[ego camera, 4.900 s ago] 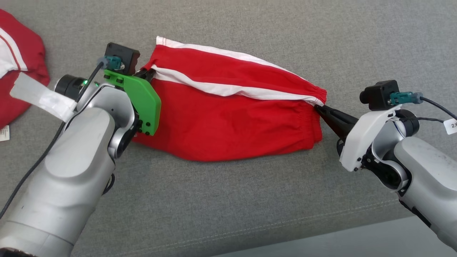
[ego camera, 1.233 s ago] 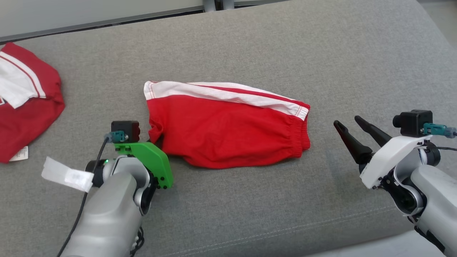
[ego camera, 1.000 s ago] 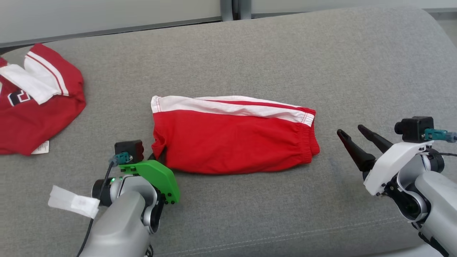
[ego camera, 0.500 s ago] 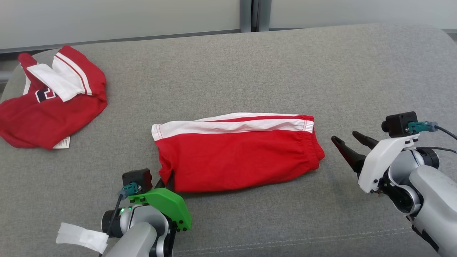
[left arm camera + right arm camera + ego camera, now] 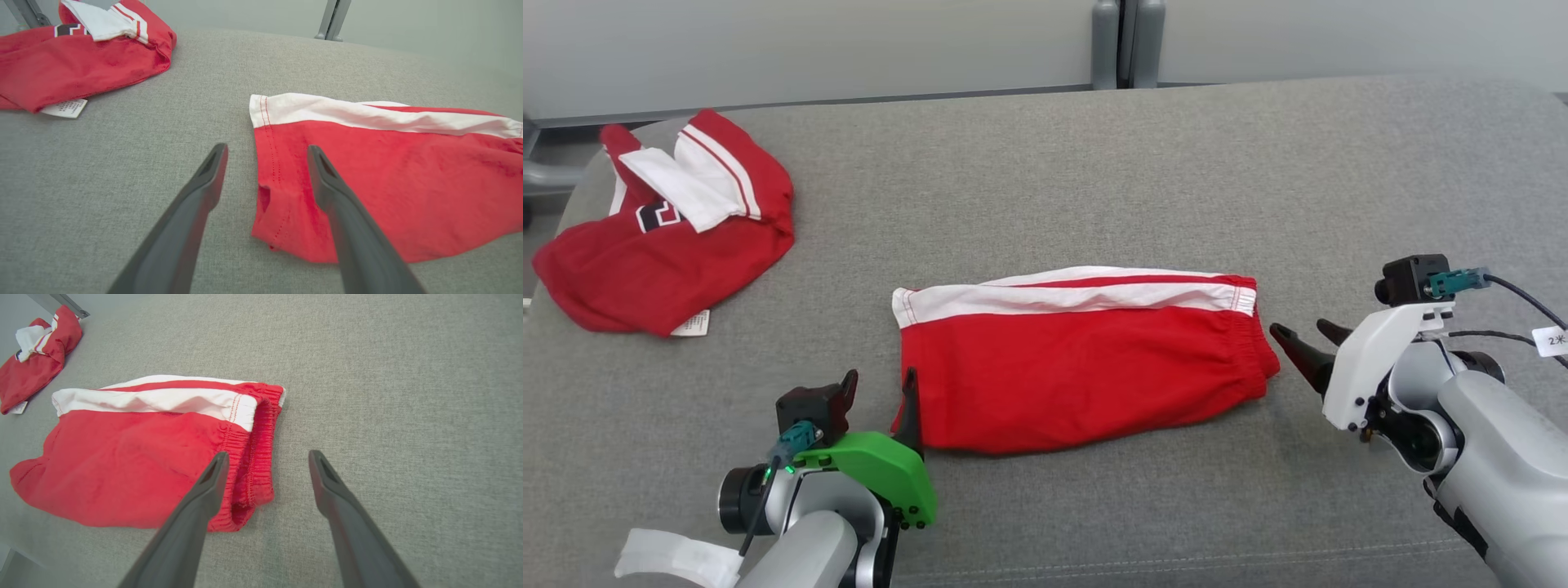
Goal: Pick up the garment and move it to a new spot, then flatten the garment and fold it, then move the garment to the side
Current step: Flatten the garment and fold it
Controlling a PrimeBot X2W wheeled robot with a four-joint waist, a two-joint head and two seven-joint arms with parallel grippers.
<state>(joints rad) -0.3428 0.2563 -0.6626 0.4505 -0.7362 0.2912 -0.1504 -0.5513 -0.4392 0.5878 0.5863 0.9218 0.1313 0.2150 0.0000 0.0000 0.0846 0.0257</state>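
Observation:
A pair of red shorts [image 5: 1078,359] with a white side stripe lies folded flat in the middle of the grey cushion [image 5: 1176,180]. Its hem end [image 5: 269,163] points left and its elastic waistband [image 5: 253,465] points right. My left gripper [image 5: 880,388] stands open at the hem's near corner, one finger over the cloth and one off it, holding nothing. My right gripper [image 5: 1304,336] is open just right of the waistband, apart from it, and in the right wrist view [image 5: 265,457] its left finger overlaps the waistband edge.
A second red garment [image 5: 666,229] with white trim and a label lies crumpled at the far left of the cushion [image 5: 81,163]. Behind the cushion runs a pale wall with a grey post [image 5: 1123,41]. The cushion's front seam runs near the bottom edge.
Both grippers have let go of the shorts and drawn back open. The shorts now lie folded flat. The head camera has tilted up, bringing the wall and the far garment into view.

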